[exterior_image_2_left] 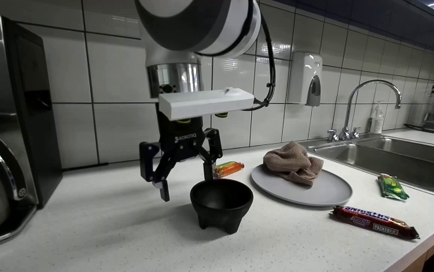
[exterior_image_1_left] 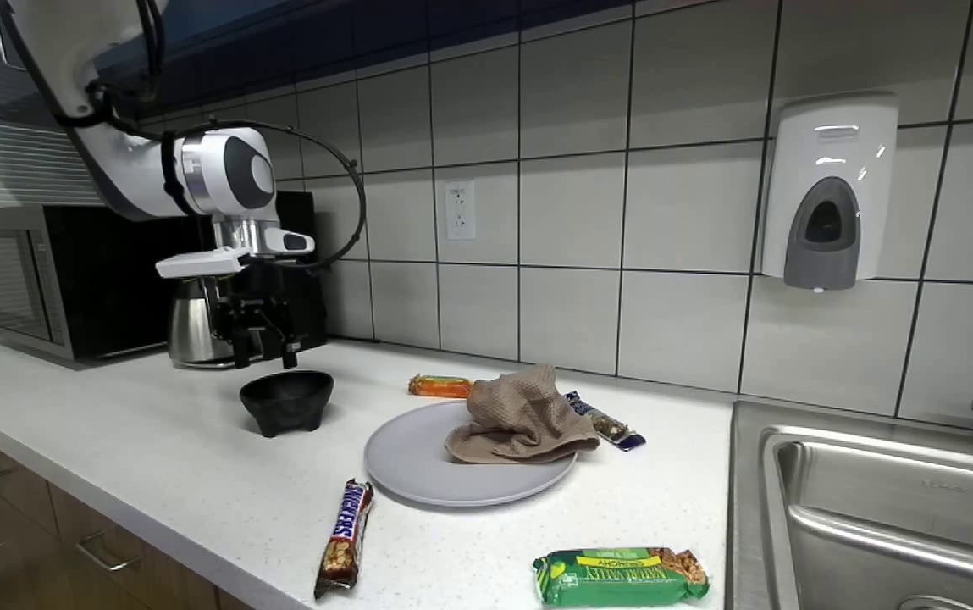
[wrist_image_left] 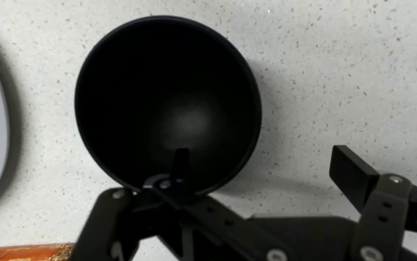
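My gripper (exterior_image_2_left: pixel 186 189) stands wide open with nothing between its fingers. Nearest to it is a black bowl (exterior_image_2_left: pixel 220 215) on short legs, upright on the white counter. In the wrist view the bowl (wrist_image_left: pixel 164 87) looks bare inside, and one finger (wrist_image_left: pixel 181 159) overlaps its rim from above. The opposite finger (wrist_image_left: pixel 351 174) is over the counter beside it. An exterior view has the gripper (exterior_image_1_left: pixel 266 361) just above and behind the bowl (exterior_image_1_left: pixel 287 405). Whether a fingertip touches the bowl, I cannot tell.
A grey plate (exterior_image_1_left: pixel 418 474) carries a crumpled brown cloth (exterior_image_1_left: pixel 528 415). Around it lie an orange-wrapped bar (exterior_image_1_left: pixel 442 386), a blue-wrapped bar (exterior_image_1_left: pixel 609 422), a Snickers (exterior_image_1_left: pixel 345 538) and a green Nature Valley pack (exterior_image_1_left: pixel 621 578). A sink (exterior_image_1_left: pixel 876 508), microwave (exterior_image_1_left: pixel 12 280) and metal jug (exterior_image_1_left: pixel 196 326) flank the area.
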You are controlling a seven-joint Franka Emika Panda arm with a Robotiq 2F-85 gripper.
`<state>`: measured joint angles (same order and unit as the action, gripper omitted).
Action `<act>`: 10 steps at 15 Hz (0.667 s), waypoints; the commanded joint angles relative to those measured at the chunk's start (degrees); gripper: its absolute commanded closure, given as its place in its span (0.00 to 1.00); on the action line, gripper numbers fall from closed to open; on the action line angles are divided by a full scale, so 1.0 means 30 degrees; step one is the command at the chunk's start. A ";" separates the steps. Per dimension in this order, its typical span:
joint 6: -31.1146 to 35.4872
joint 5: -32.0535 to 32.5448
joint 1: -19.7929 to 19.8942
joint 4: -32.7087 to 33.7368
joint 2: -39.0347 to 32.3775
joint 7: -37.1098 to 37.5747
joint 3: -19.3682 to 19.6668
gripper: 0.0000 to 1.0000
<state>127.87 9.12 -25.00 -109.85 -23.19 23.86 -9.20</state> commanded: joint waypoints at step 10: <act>-0.1086 -0.3481 0.3455 -0.1996 0.4298 -0.1643 0.0226 0.00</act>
<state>125.95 0.86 -17.21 -112.36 -14.69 21.51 -8.72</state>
